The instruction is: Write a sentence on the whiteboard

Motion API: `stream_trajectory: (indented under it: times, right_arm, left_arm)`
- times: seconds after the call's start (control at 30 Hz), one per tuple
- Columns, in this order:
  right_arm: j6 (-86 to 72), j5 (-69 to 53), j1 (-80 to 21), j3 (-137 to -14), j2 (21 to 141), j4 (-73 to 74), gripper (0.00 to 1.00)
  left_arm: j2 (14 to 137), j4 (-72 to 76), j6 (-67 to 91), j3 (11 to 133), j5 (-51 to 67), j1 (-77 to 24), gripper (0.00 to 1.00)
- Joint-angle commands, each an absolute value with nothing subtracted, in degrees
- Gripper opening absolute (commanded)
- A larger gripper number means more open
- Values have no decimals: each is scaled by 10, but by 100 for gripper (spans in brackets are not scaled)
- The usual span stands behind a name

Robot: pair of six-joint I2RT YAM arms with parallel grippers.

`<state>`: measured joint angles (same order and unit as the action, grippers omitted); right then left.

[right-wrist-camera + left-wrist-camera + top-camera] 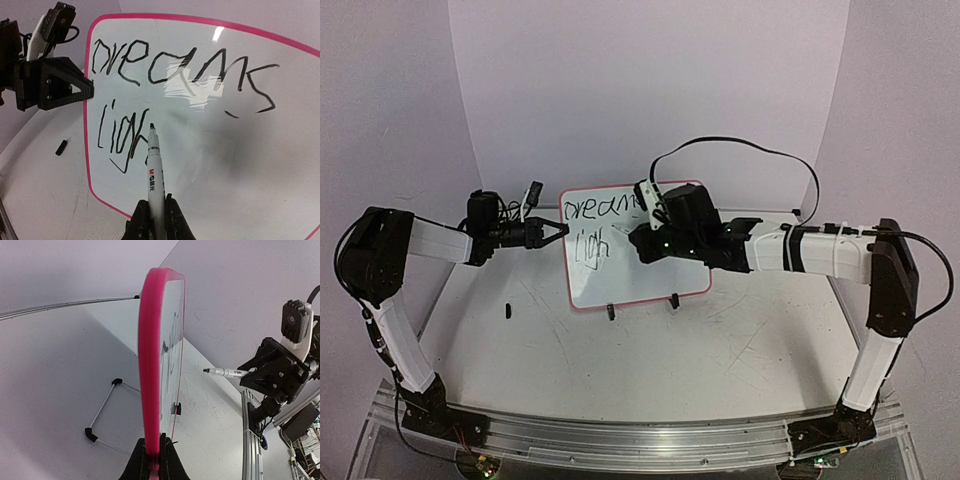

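In the middle of the top view, the small rectangular whiteboard with the thin pink-red rounded frame (640, 280) is standing propped on the scuffed white table (740, 350). Its two little black clip feet (611, 312) are sitting along the bottom edge. Its long axis is running left to right across the frame, and the writing face is pointing toward the arm bases at the bottom, leaning back a bit. In the left wrist view I'm looking at it almost edge-on.

The black handwritten sentence (175, 70) is reading "dreams" on the top line and "ligh" below, so I'd say it's mid-word and a "t" is coming next.

The slim white marker with the black tip (155, 175) is pointing up at the board just right of the "h". From the left wrist view the tip looks just off the surface. The right gripper (155, 220) is pinching the marker barrel with its fingers closed tight on it. The left gripper (552, 232) is clamping the board's left frame edge, fingers closed on it too.

For the step in hand, I'm thinking light, even pressure, with the left side bracing the board so it isn't tipping back. There's also a small black cap-looking thing (507, 309) lying on the table at left.
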<state>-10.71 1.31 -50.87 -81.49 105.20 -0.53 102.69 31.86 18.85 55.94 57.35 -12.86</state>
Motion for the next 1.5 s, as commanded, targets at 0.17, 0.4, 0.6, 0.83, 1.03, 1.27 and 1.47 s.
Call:
stream_trajectory:
  times: [0.17, 0.4, 0.6, 0.83, 1.03, 1.27, 1.47]
  right_arm:
    - [-94, 23, -493, -877, 1084, -20, 0]
    - [-90, 22, -493, -882, 1099, -17, 0]
    - [-92, 21, -494, -881, 1109, -14, 0]
    - [-99, 11, -494, -866, 1108, -8, 0]
    - [-105, 5, -496, -842, 1099, -4, 0]
    - [-117, 5, -503, -814, 1090, -4, 0]
    - [-126, 5, -508, -792, 1082, -4, 0]
  left_arm:
    - [1037, 319, 156, 581, 547, -131, 0]
    - [1038, 319, 156, 582, 548, -132, 0]
    - [1037, 319, 156, 583, 548, -132, 0]
    - [1037, 319, 156, 583, 548, -131, 0]
    - [1037, 319, 157, 584, 548, -132, 0]
    - [1036, 318, 158, 585, 548, -132, 0]
    - [1036, 318, 157, 583, 548, -131, 0]
